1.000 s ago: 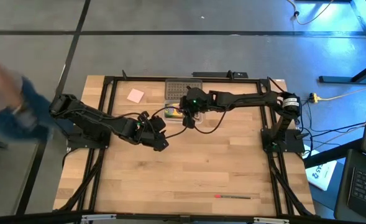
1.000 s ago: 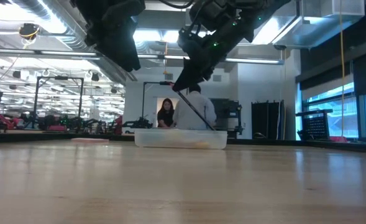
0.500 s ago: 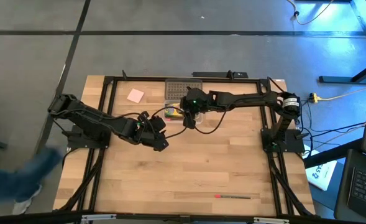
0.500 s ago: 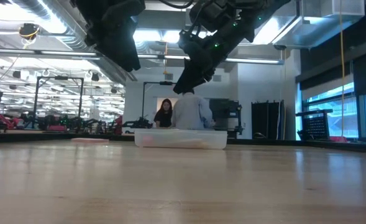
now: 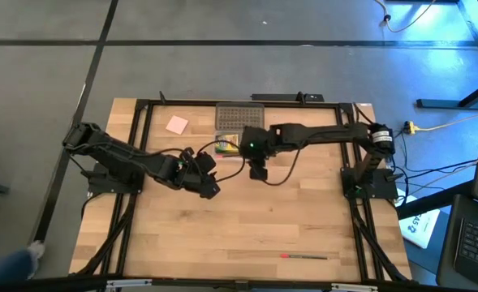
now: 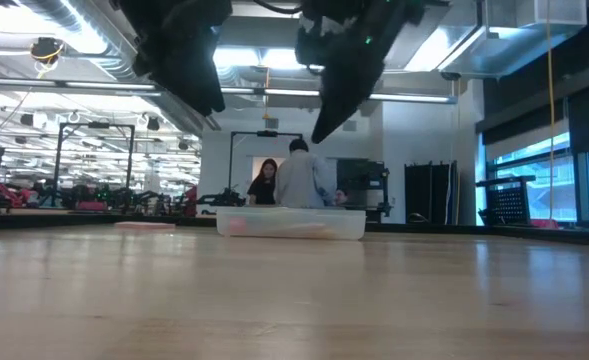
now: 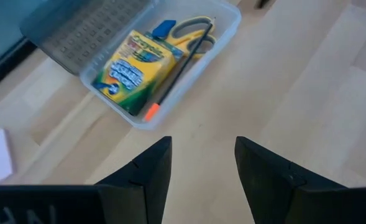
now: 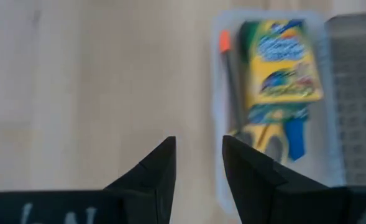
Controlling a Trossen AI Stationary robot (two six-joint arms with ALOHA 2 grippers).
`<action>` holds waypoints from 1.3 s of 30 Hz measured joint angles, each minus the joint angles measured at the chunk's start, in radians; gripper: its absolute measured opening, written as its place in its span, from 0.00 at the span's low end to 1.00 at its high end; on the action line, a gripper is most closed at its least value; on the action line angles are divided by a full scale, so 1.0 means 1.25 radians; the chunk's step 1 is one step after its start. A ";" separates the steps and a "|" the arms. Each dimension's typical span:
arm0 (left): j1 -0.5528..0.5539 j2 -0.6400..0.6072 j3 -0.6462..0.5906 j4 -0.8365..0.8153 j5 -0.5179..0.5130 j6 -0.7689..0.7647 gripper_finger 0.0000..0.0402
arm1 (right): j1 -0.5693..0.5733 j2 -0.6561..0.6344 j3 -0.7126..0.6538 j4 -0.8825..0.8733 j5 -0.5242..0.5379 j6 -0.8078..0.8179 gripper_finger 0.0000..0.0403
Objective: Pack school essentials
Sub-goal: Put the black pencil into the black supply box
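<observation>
— Beside the case (image 7: 227,37), is your right pincer (image 5: 257,172) empty?
— Yes, released; pencil (image 7: 181,67), crayons (image 7: 134,67), scissors (image 7: 198,31) lie inside. Your left pincer (image 5: 210,186) hangs parted, empty, above the bench (image 5: 247,227)

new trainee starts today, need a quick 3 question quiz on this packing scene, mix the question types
1. True or false: the dark pencil lies inside the clear case.
2. Which item is outside the case? A) crayon box B) pink pad C) scissors
3. Fill in: the red pen lies near the table's ___ edge, far from both claws.

Key: 1 true; 2 B; 3 front
</observation>
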 joint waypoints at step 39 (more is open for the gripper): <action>-0.305 0.038 0.000 0.129 -0.055 -0.062 0.42 | 0.636 -0.085 -0.127 -0.056 0.034 0.467 0.33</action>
